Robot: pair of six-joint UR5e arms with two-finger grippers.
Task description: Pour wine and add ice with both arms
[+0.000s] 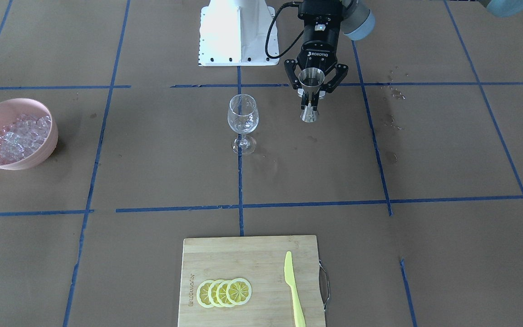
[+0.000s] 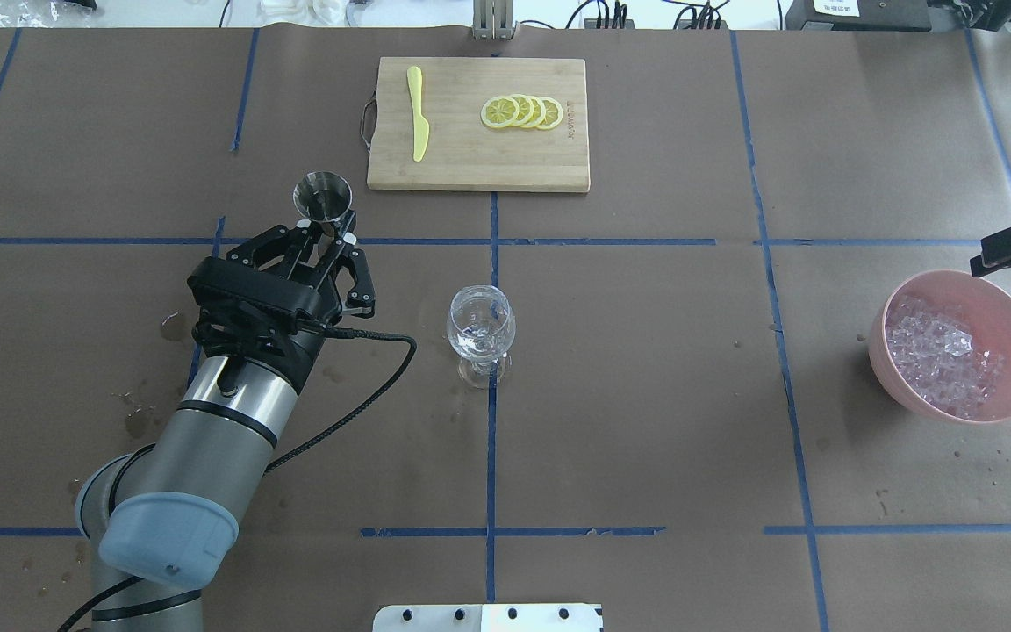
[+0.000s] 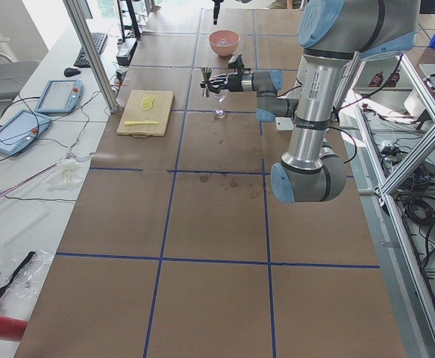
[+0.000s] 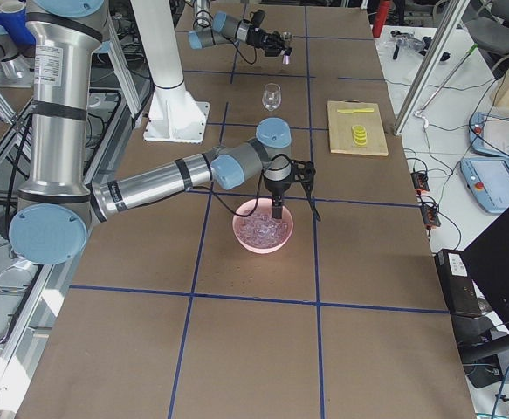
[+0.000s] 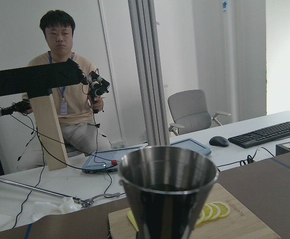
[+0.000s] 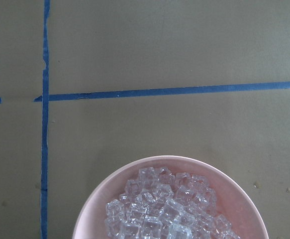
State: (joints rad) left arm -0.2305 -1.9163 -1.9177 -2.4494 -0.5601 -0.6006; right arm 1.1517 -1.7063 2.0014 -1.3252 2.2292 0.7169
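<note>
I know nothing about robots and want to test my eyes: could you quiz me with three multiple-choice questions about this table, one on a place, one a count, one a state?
1. Where do the yellow lemon slices lie? A in the pink bowl; B on the wooden cutting board; C in the clear stemmed glass.
2. How many slices are there? A two; B four; C six.
3. What are the left arm's fingers doing? A holding the yellow knife; B hanging empty; C gripping a steel cone-shaped measuring cup.
1 B: they overlap on the board. 2 B: four rims show. 3 C: the cup stands upright between them.
</note>
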